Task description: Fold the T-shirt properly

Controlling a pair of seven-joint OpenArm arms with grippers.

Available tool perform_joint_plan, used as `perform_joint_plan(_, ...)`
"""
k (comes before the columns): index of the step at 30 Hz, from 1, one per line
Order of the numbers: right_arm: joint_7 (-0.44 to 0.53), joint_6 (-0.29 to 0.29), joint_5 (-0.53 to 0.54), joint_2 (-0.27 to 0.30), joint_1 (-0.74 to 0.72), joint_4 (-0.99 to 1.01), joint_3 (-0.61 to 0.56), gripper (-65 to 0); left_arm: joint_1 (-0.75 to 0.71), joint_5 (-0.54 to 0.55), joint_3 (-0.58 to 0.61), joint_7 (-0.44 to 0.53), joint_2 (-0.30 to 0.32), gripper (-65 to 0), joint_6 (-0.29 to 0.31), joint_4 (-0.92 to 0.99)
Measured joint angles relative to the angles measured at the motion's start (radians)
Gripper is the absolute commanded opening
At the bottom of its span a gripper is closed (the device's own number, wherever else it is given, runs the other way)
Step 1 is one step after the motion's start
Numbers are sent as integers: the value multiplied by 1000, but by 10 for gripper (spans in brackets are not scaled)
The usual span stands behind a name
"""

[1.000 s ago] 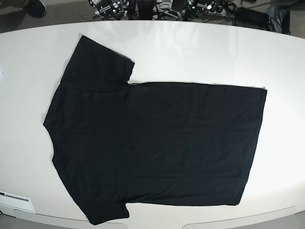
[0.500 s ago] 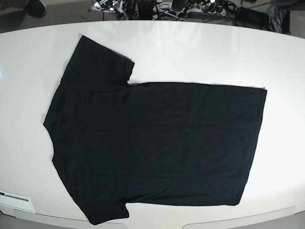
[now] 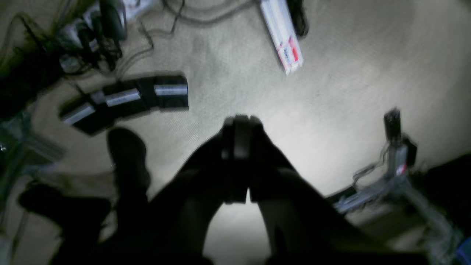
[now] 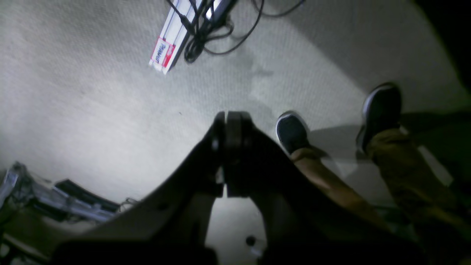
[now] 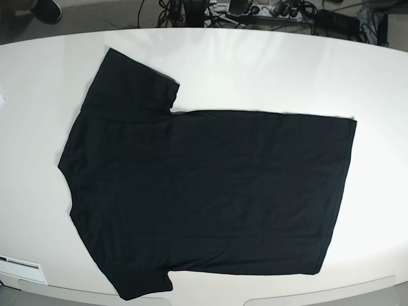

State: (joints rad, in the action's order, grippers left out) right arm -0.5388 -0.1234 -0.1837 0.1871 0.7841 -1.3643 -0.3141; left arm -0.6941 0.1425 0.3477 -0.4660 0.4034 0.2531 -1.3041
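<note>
A large black T-shirt (image 5: 204,191) lies spread flat on a white oval tabletop (image 5: 274,70), seen from above in the base view. It is laid sideways: the shoulders and both short sleeves point to the left of the picture, and the straight bottom hem runs down the right side. The nearest part is the lower sleeve, which reaches almost to the front edge of the tabletop. The body of the shirt fills the middle. The second sleeve stretches up and back toward the far left. The side facing up is plain black, with only faint creases. Bare white surface surrounds the shirt on the left, right and far sides. Neither robot arm appears over the tabletop in this view.

Beyond the far edge, cables and dark equipment (image 5: 268,9) sit on the floor.

The left wrist view is blurred and looks down at beige carpet (image 3: 349,73). The left gripper (image 3: 241,121) is a dark shape in the centre with its two jaws pressed together, holding nothing. Past it lie a black box with silver bands (image 3: 125,101) and a white strip with a red label (image 3: 285,40).

The right wrist view also faces the carpet. The right gripper (image 4: 230,117) has its jaws closed together and empty. Just to its right are a person's two dark shoes (image 4: 292,132) and tan trouser legs.
</note>
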Motion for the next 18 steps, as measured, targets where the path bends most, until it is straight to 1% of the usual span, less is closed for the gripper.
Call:
perform_joint_plan(1,-13,0,-3,16,45,-73,0,-650,-31,0,0,-6,25,-650,2,-62)
perform_joint_plan(3,-31,9,-2,49,134,-214,2,-650,-90,4,3,-29,84,-650,-17,-183)
perform_joint_plan(5,-33,38,-2,84,226,-343,2,-650,-154,-1,-1,-69,146,-650,-63,-300)
perform_joint_plan(7,-42,53,-2,116,308,-463,2,-650,-220,-35,-17,-93,198,-650,-81,-413)
perform_joint_plan(9,-41,72,-2,143,374,-577,2,-650,-286,-68,-50,-95,235,-650,-90,-528)
perform_joint_plan(11,-41,84,-4,169,423,-682,2,-650,-351,-85,-98,-97,256,-650,-113,-646)
perform_joint_plan(13,-51,99,-20,190,463,-773,2,-650,-411,-91,-166,-108,269,-650,-117,-764)
perform_joint_plan(16,-57,116,-57,195,505,-872,3,-650,-477,-98,-279,-112,274,-650,-120,-928)
perform_joint_plan(18,-57,109,-55,193,507,-920,3,-650,-513,-98,-349,-130,274,-650,-118,-1030)
